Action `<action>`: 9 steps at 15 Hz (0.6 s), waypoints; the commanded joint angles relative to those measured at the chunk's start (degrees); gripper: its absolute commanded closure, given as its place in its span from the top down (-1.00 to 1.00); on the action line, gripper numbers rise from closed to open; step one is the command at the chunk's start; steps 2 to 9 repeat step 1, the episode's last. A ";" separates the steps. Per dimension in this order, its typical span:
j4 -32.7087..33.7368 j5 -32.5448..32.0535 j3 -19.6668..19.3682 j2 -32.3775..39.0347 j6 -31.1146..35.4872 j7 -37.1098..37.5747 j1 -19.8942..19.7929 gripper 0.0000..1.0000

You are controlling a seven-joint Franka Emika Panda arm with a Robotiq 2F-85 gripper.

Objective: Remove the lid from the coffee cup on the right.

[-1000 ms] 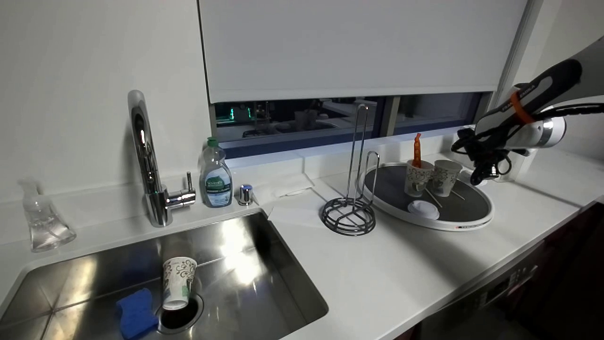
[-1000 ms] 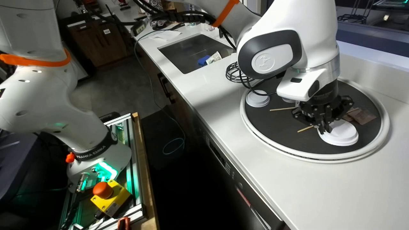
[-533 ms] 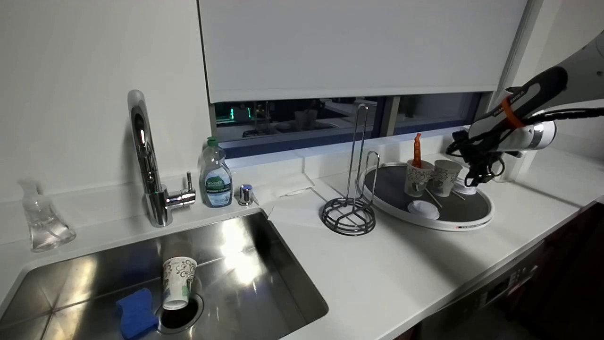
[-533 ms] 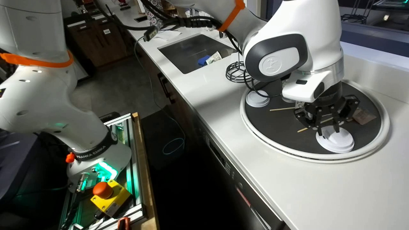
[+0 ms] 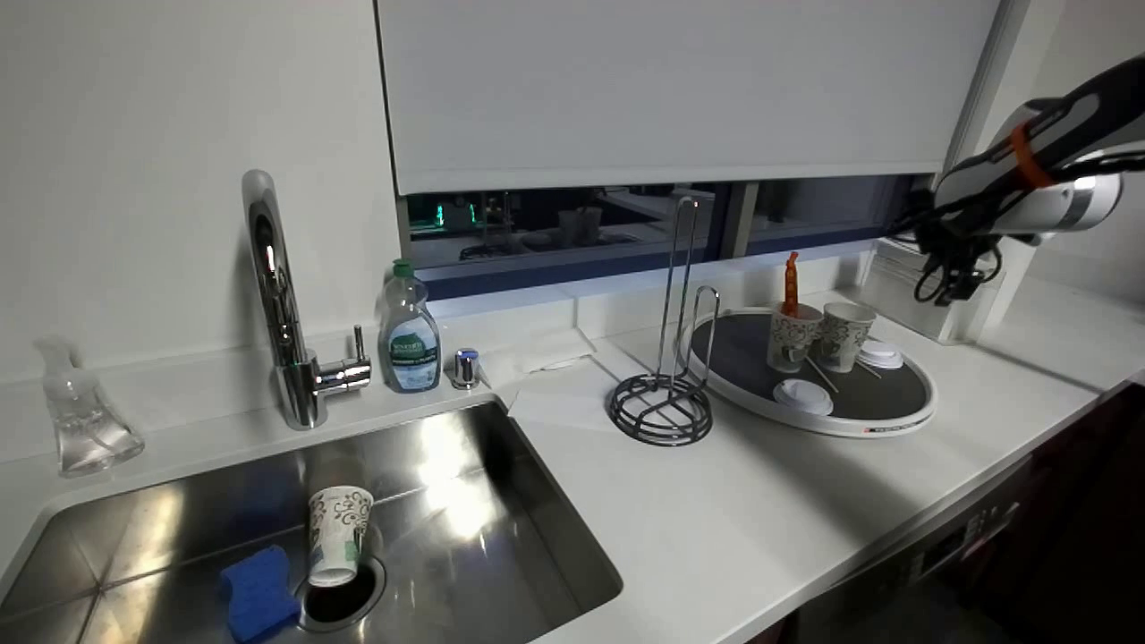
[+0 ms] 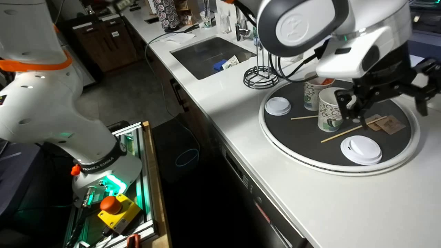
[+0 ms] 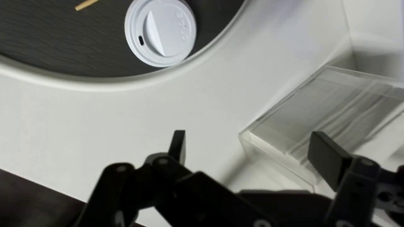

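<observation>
In an exterior view, a round, dark-surfaced, white-rimmed tray lay on the right of the white counter. On it stood a white patterned paper cup, with a slim orange item in it, and, to its right, the pale patterned paper coffee cup, open at the mouth. The white round plastic lid lay just right of the coffee cup, while another domed white lid lay nearer and farther left. At the left, the steel sink held a blue sponge and a tipped-over patterned cup. In an exterior view, the black two-fingered gripper hung at the right, higher than the tray, its jaws released and spread wide. The lid lay flat on the tray's near right part, with a thin wooden stick between it and the coffee cup. In the wrist view, the jaws stood wide apart, near a clear plastic box on the right; the lid lay at the far left, just inside the tray's rim, well apart from the gripper.
</observation>
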 commanded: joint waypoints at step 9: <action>-1.02 0.46 1.75 -3.01 0.01 -2.87 -2.17 1.00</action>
